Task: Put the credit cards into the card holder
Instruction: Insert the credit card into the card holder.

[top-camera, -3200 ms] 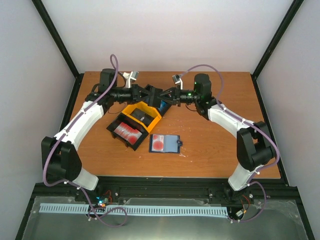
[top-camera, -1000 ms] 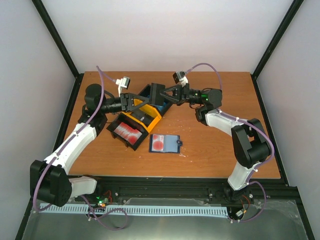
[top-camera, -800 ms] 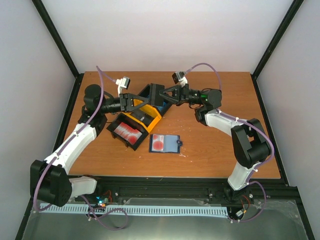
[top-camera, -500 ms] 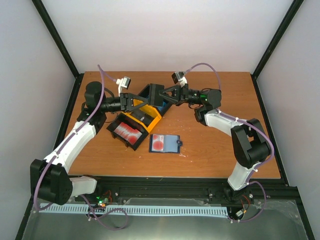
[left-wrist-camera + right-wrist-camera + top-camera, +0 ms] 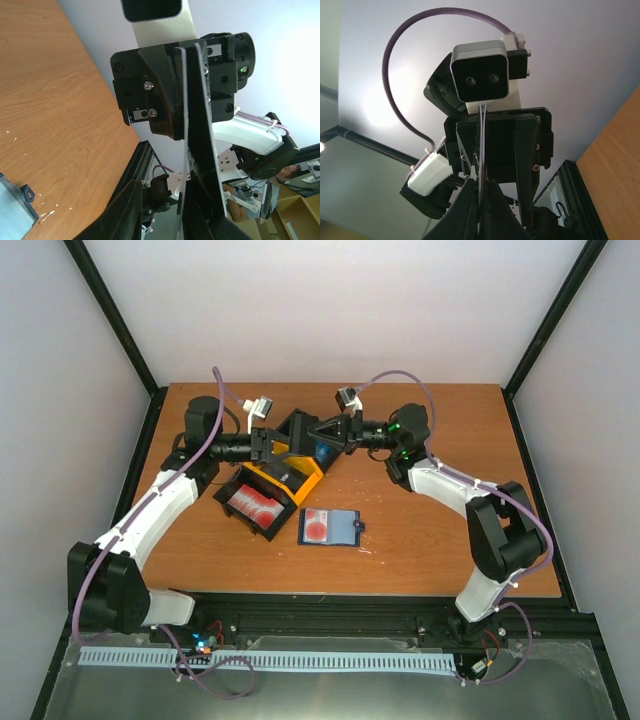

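Note:
The card holder [image 5: 342, 527] lies open on the table, blue, with one red credit card [image 5: 317, 527] on its left half; its corner and tab show in the left wrist view [image 5: 17, 215]. More red cards [image 5: 251, 505] lie in the black section of the bin. Both grippers meet tip to tip in the air above the bin. My right gripper [image 5: 304, 432] [image 5: 480, 200] is shut on thin cards [image 5: 481, 145] seen edge-on. My left gripper [image 5: 288, 440] [image 5: 162, 215] is open, and the card edge [image 5: 186, 150] stands between its fingers, close to the right one.
The black-and-yellow three-section bin [image 5: 290, 476] stands left of centre, with a brighter blue object [image 5: 322, 451] in its far section. The holder lies in front of it. Black frame rails run along the table's sides and near edge.
Over the last second both arms have drawn closer together above the bin. The left gripper has moved right, up to the cards in the right gripper. Holder and bin are unmoved.

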`<state>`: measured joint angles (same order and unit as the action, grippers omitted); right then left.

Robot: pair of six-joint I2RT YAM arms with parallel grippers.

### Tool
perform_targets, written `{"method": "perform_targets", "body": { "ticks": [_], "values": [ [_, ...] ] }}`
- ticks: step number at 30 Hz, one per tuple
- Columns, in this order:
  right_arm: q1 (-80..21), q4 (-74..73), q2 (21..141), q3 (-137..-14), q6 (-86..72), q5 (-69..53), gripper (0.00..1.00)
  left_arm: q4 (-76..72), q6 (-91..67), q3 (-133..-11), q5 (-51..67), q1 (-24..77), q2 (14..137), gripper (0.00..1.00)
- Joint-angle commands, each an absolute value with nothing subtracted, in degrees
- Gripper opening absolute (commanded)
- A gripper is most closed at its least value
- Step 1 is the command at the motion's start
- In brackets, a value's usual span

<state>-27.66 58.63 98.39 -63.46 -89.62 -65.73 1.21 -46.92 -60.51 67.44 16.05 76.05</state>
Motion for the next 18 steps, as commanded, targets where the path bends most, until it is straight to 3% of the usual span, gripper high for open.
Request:
{"method": "perform_targets", "body": {
  "ticks": [1, 4, 8, 18],
  "values": [
    [-28.92, 46.58, 94.41, -66.34, -79.11, -63.95, 0.03, 1.5, -44.44, -61.33, 68.95, 16.7, 76.77, 0.24],
    [-28.92, 46.64, 94.45, -65.93, -79.43, -62.85, 0.03, -1.16, -45.87, -60.75, 70.0, 16.62, 76.57, 0.21],
    [-28.55, 45.88, 94.47, -65.07, -79.46, -61.45, 0.03, -3.9, -48.75, -59.41, 69.96, 15.22, 76.34, 0.01],
    [-25.52, 47.44, 94.73, -60.93, -81.98, -59.18, 0.07, -5.56, -52.39, -57.63, 68.76, 12.54, 74.9, 0.01]
  ]
}}
